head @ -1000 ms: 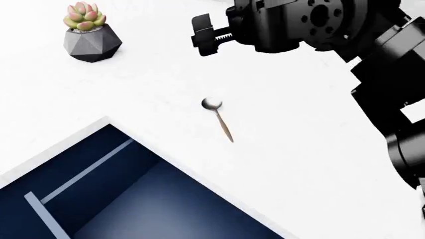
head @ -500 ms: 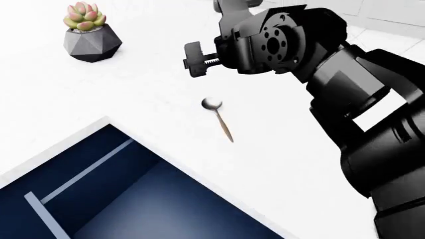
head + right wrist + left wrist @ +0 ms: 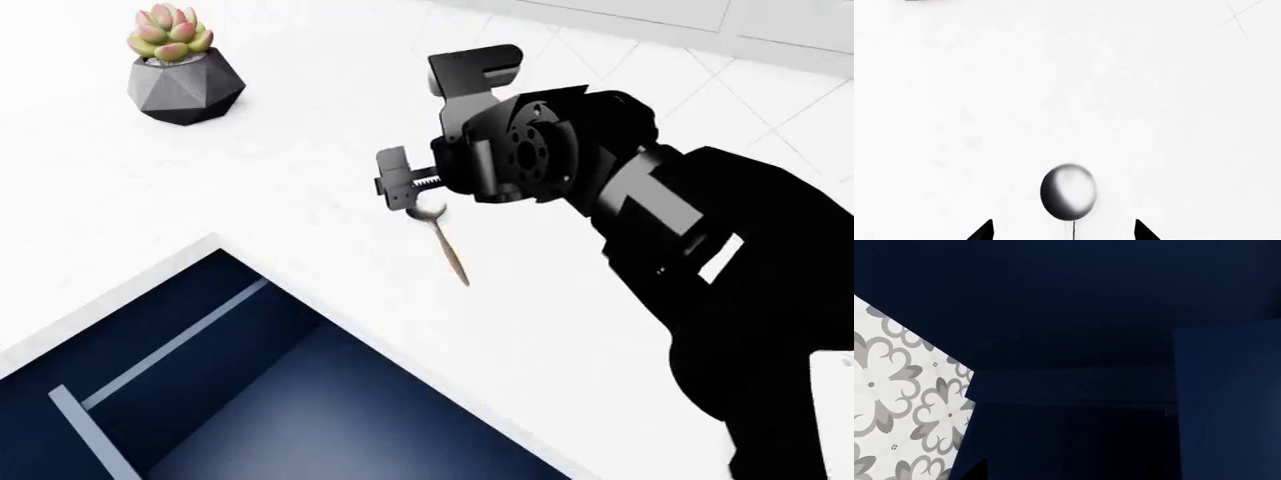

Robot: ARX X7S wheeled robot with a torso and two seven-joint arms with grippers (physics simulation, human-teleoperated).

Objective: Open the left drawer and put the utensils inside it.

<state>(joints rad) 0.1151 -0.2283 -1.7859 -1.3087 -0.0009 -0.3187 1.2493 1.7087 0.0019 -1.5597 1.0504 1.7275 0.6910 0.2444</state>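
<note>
The spoon [image 3: 454, 255], shiny bowl and thin reddish-brown handle, lies flat on the white counter, just beyond the far corner of the left drawer [image 3: 334, 400]. That drawer stands pulled out, with its navy inside and pale divider strips [image 3: 174, 345] showing. My right gripper [image 3: 400, 190] hangs low over the spoon's bowl and hides part of it. In the right wrist view the bowl [image 3: 1067, 192] lies between the two dark fingertips [image 3: 984, 231] of the open right gripper [image 3: 1064, 232], not touching them. The left wrist view is mostly dark navy panels. The left gripper [image 3: 1069, 471] shows there only as faint, wide-apart tips.
A pink-green succulent in a grey faceted pot [image 3: 184, 62] stands at the counter's far left. The white counter top [image 3: 267, 180] stretches between it and the spoon. Grey-patterned floor tiles [image 3: 901, 405] show beside the navy cabinet in the left wrist view.
My right arm has swung down and toward me, from high at the back to directly above the spoon's bowl. Spoon, drawer and plant have not moved.
</note>
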